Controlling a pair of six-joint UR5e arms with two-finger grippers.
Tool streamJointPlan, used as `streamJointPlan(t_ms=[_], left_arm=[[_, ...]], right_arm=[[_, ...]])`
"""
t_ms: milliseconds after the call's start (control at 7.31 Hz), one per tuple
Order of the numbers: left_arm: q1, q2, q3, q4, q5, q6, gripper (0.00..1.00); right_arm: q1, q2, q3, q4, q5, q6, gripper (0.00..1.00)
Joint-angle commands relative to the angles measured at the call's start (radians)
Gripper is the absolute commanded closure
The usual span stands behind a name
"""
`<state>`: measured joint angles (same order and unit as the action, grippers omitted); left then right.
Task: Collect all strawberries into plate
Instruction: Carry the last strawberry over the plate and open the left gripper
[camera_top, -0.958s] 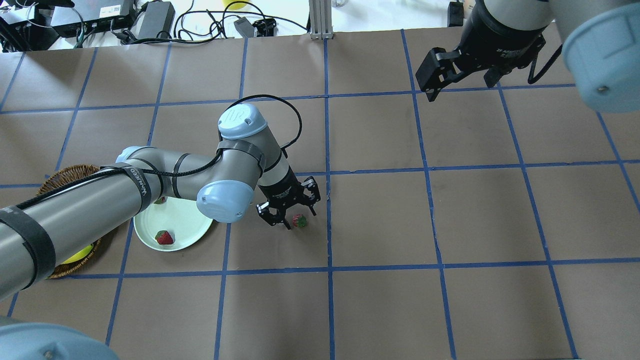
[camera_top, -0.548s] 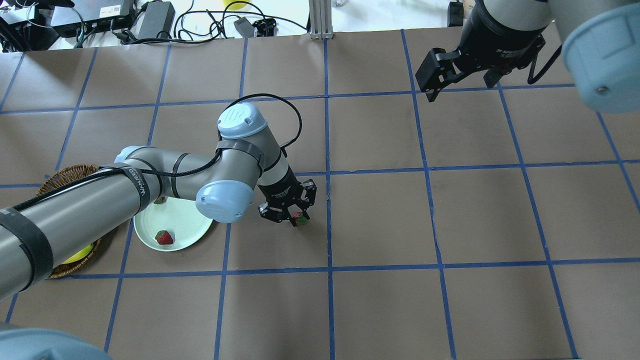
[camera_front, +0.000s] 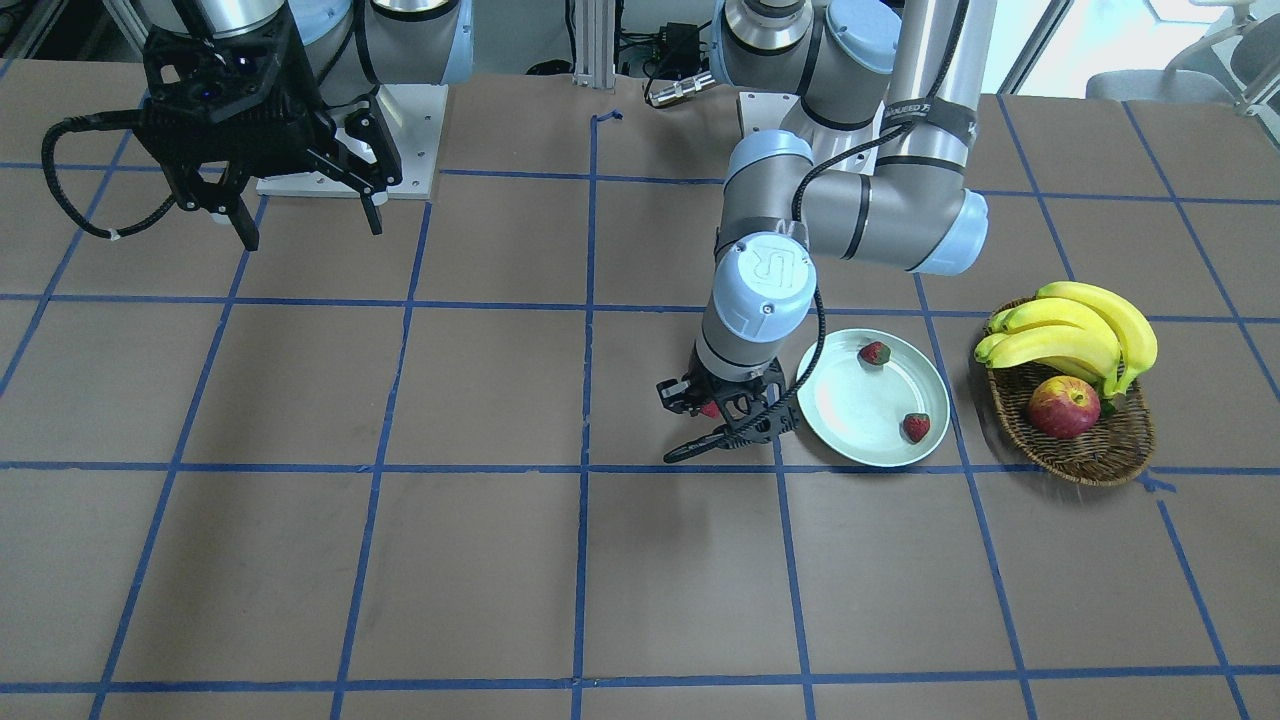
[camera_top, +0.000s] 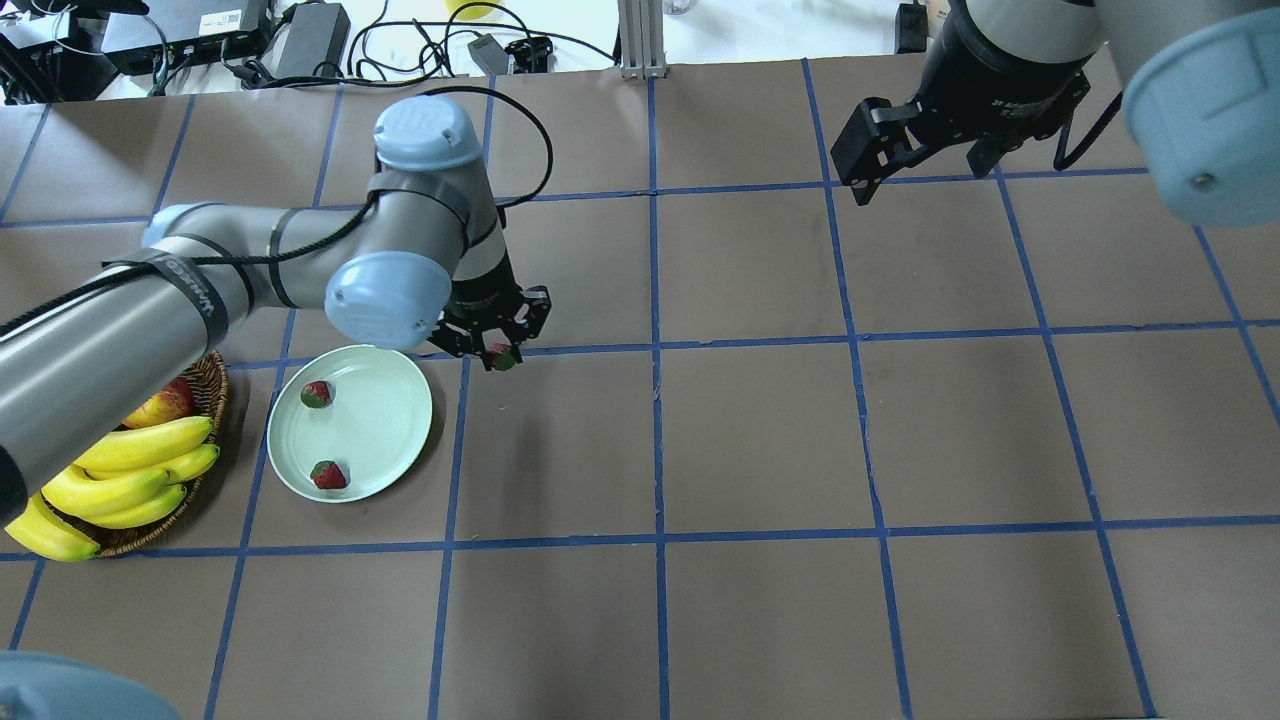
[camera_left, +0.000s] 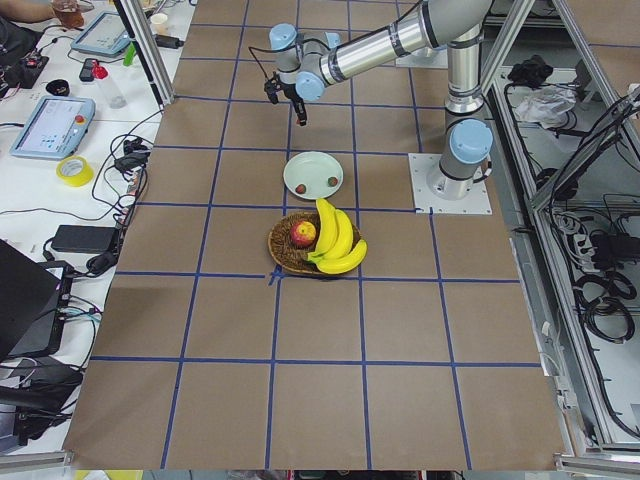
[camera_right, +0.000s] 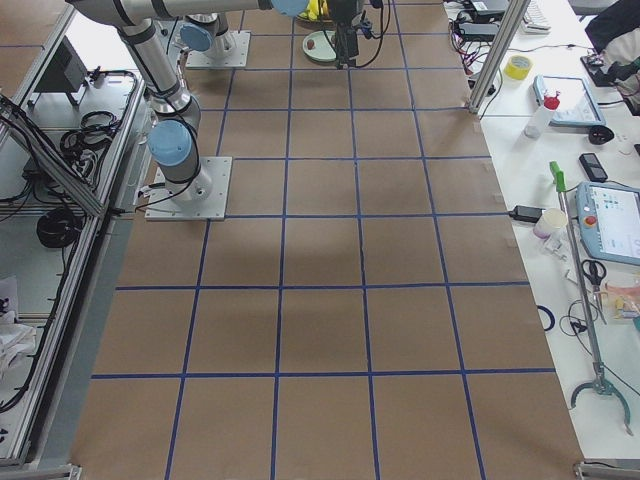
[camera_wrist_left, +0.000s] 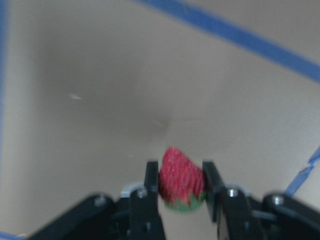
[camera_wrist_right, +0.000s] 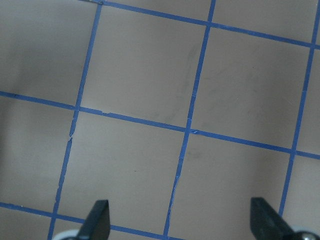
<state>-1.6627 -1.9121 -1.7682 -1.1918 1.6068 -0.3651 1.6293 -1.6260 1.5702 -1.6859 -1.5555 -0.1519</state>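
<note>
My left gripper (camera_top: 497, 352) is shut on a small red strawberry (camera_top: 503, 357) and holds it above the table, just beyond the far right rim of the pale mint-green plate (camera_top: 385, 425). The left wrist view shows the strawberry (camera_wrist_left: 181, 180) pinched between both fingers. Two more strawberries lie in the plate, one near its far edge (camera_top: 317, 393) and one near its front edge (camera_top: 329, 474). In the front-facing view the held strawberry (camera_front: 709, 408) is left of the plate (camera_front: 850, 400). My right gripper (camera_top: 920, 160) is open and empty, high over the far right of the table.
A brown wicker basket (camera_front: 1095, 455) with bananas (camera_front: 1070, 330) and a red-yellow apple (camera_front: 1063, 407) stands beside the plate, on its side away from the gripper. Cables and electronics (camera_top: 300, 40) lie beyond the table's far edge. Blue tape lines grid the brown table.
My left gripper closed on the strawberry that lay on the table, lifted it and carried it back and left to the plate's far right rim. The right arm stayed still.
</note>
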Motion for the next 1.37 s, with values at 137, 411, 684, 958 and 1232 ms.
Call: streamJointPlan(t_ms=[137,411,684,958,1232], left_arm=[[0.203,0.007,-0.019,-0.046,0.065,0.243,1.00],[0.228,-0.015,-0.060,-0.032,0.064,0.269,0.92],[0.228,-0.010,-0.076,-0.032,0.062,0.249,0.00],[0.227,0.014,-0.044,-0.022,0.055,0.250,0.00],[0.203,0.057,0.050,-0.029,0.021,0.253,0.00]], right_arm=[[0.001,0.000,0.001,0.000,0.000,0.000,0.00],[0.001,0.000,0.001,0.000,0.000,0.000,0.00],[0.001,-0.002,0.001,0.000,0.000,0.000,0.00],[0.001,-0.002,0.001,0.000,0.000,0.000,0.00],[0.001,-0.002,0.001,0.000,0.000,0.000,0.00]])
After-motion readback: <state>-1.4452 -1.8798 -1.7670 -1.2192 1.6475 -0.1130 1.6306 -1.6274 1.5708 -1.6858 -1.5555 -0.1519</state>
